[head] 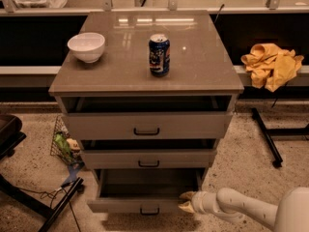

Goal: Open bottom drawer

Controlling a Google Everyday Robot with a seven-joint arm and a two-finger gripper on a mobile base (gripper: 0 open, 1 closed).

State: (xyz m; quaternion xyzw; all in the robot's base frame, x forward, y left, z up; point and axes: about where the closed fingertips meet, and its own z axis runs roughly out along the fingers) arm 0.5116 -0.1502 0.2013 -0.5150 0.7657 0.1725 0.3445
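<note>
The bottom drawer [130, 205], lowest in the cabinet, juts toward six o'clock, front running nine to three. The gripper [186, 201] sits at its three o'clock end; whether its fingers are open or closed cannot be told. A can [159, 55] and a bowl [86, 47] stand on top.

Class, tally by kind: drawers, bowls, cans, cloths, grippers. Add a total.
Drawers: 3: top drawer, middle drawer, bottom drawer
Bowls: 1, the bowl
Cans: 1, the can
Cloths: 1, the yellow cloth
Grippers: 1, the gripper by the bottom drawer's right front corner
Total: 7

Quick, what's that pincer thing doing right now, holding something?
Pincer: low down, at the right end of the bottom drawer front; open, closed or holding cannot be told.
</note>
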